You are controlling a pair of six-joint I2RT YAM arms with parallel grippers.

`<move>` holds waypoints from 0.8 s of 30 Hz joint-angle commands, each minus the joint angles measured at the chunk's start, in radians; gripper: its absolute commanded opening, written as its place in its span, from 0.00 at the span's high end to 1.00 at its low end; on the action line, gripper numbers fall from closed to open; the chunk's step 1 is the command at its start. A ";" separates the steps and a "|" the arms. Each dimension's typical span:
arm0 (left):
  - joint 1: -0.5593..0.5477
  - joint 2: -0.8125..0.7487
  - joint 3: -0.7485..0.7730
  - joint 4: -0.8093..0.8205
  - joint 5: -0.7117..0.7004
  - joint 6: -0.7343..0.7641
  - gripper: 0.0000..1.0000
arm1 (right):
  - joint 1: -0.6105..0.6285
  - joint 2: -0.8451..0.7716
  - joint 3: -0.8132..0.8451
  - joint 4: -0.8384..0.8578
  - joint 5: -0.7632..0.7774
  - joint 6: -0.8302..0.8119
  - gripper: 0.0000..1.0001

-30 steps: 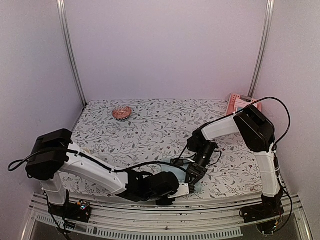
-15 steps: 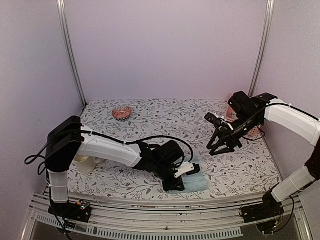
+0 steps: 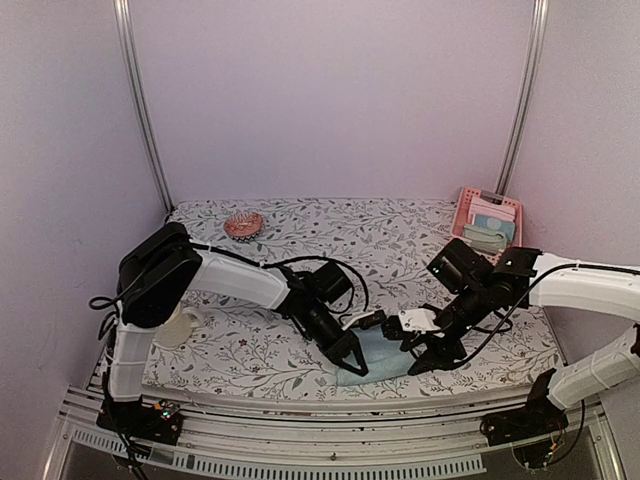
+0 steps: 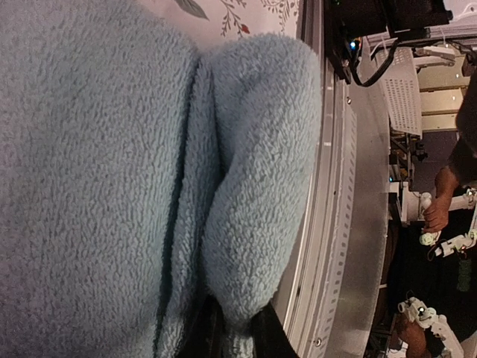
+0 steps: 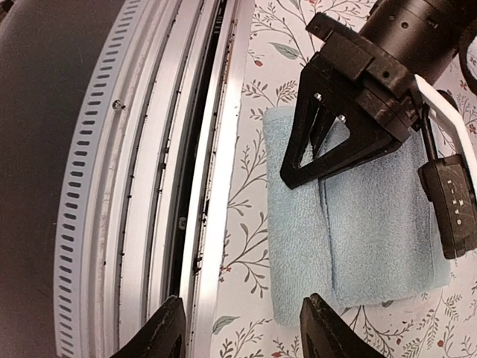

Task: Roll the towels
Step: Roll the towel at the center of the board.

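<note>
Light-blue terry towel [image 3: 385, 355] [image 4: 112, 186] [image 5: 373, 239] lies folded at the near edge of the floral-print desk [image 3: 300, 240], just beside the metal front rail [image 5: 149, 186]. The left gripper [image 3: 350, 357] [image 4: 235, 332] [image 5: 328, 145] is closed narrowly on the towel's near-left end, its black fingers [image 5: 298, 160] pinching a raised fold of the pile. The right gripper [image 3: 420, 345] [image 5: 246, 335] hangs at the towel's right side with its jaws spread wide and nothing between them. Further back on the left, a white cup [image 3: 175, 325] stands by the left arm. At the far right a pink slatted basket [image 3: 470, 205] holds pale folded fabric [image 3: 483, 238]. At the far left sits a small copper-coloured dish [image 3: 243, 225].
</note>
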 commanded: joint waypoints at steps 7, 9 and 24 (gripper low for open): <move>0.023 0.057 0.005 -0.062 0.079 -0.066 1.00 | 0.182 0.167 -0.084 0.306 0.312 0.022 0.44; 0.027 0.054 0.002 -0.062 0.078 -0.068 1.00 | 0.207 0.191 -0.100 0.332 0.338 0.028 0.45; 0.045 -0.164 -0.131 0.025 -0.222 -0.023 0.73 | 0.191 0.331 -0.106 0.273 0.205 0.060 0.84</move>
